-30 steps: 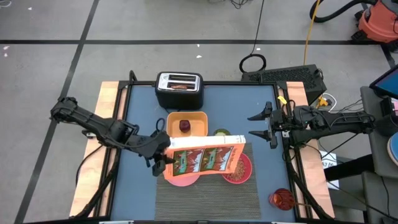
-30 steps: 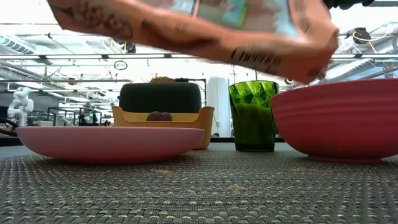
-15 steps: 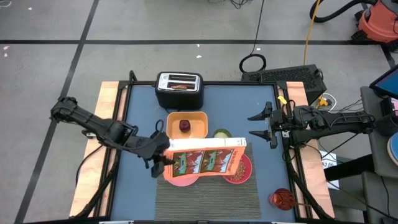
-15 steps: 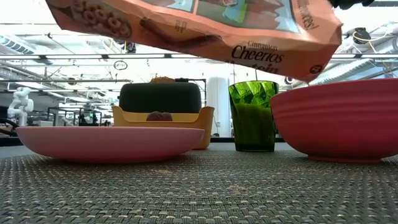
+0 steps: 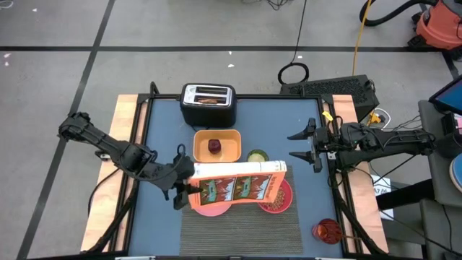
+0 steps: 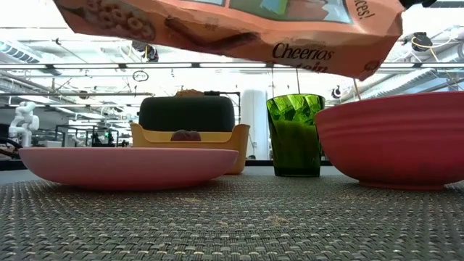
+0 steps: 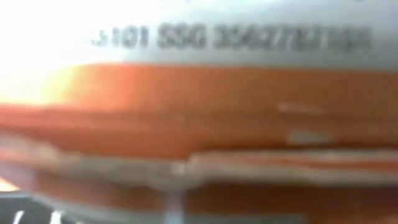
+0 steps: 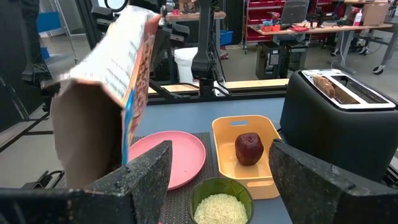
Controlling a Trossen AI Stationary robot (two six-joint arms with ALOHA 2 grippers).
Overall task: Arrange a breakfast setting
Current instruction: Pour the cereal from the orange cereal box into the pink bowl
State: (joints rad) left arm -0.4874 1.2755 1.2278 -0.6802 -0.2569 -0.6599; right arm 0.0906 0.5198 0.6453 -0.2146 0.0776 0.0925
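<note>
We see the left gripper (image 5: 185, 186) at the left edge of the dark grey ribbed placemat (image 5: 238, 230), clamped on one end of the orange-red cereal box (image 5: 238, 185). The box is held in the air, lying roughly level and tipped, spanning from above the round pink plate (image 5: 209, 209) across to above the pink bowl (image 5: 280, 201). In the low view the box (image 6: 239, 32) hangs over the mat (image 6: 217, 225), its lower end just above the bowl's rim (image 6: 395, 141), not touching as far as we can tell. The plate (image 6: 123, 165) sits on the mat's left part, the bowl on its right part.

Behind the mat we note a yellow tray (image 5: 216, 145) holding the small dark-red fruit (image 5: 214, 146). A green glass (image 5: 256, 155) stands just right of the tray, near the bowl; the right wrist view shows pale grains inside it (image 8: 219, 205). A black toaster (image 5: 208, 102) is at the table's far edge with the brown toast slice (image 5: 209, 100) in a slot.

The right gripper (image 5: 309, 151) hovers at the right side of the table, close to the box's right end, fingers (image 8: 323, 186) spread and holding nothing. A small red item (image 5: 328, 231) lies near the front right corner; we cannot tell what it is.

The left wrist view is filled by the box's orange surface (image 7: 199, 124).
</note>
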